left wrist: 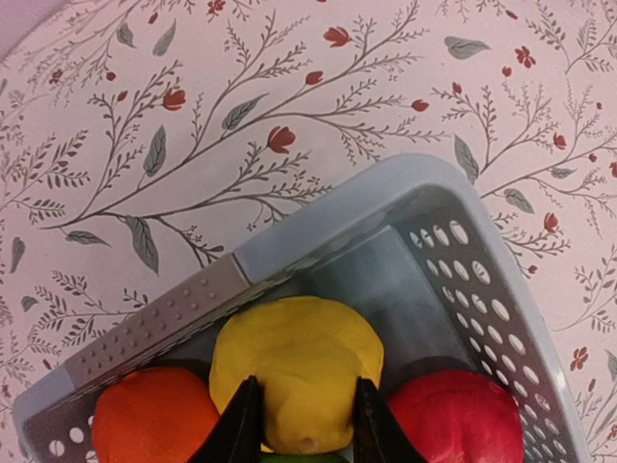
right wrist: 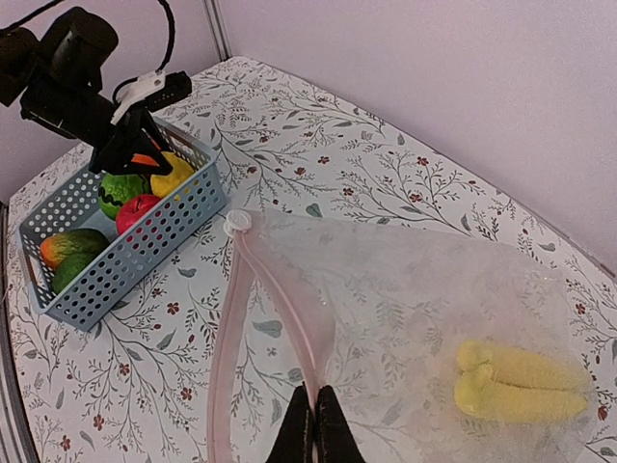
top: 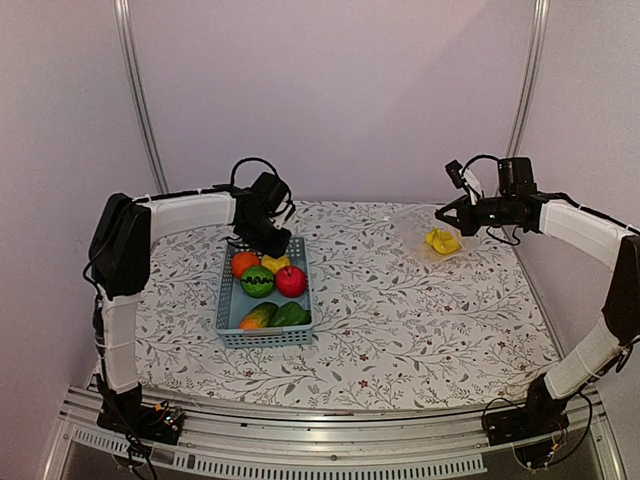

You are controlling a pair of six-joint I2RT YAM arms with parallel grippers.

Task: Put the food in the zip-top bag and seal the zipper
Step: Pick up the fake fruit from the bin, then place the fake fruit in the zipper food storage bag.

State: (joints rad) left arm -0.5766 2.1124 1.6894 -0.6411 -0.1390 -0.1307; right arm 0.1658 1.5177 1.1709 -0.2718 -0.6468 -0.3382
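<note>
The light blue basket [top: 265, 337] holds an orange [top: 244, 263], a green round fruit [top: 257, 281], a red apple [top: 291, 281], two green pieces [top: 290, 315] and a yellow fruit [top: 275, 263]. My left gripper [top: 272, 248] reaches into the basket's far end. In the left wrist view its fingers [left wrist: 241, 429] press both sides of the yellow fruit [left wrist: 294, 367], between the orange [left wrist: 154, 420] and the apple [left wrist: 472, 420]. My right gripper [right wrist: 314, 415] is shut on the zipper [right wrist: 280, 280], holding the mouth of the zip-top bag [right wrist: 434, 289] open. A yellow banana piece [right wrist: 521, 381] lies inside.
The basket [right wrist: 125, 265] stands left of centre on the flowered tablecloth, with the bag [top: 420, 225] at the far right. A white slider tab [right wrist: 236, 221] sits at the far end of the zipper. Walls close in the back and the sides.
</note>
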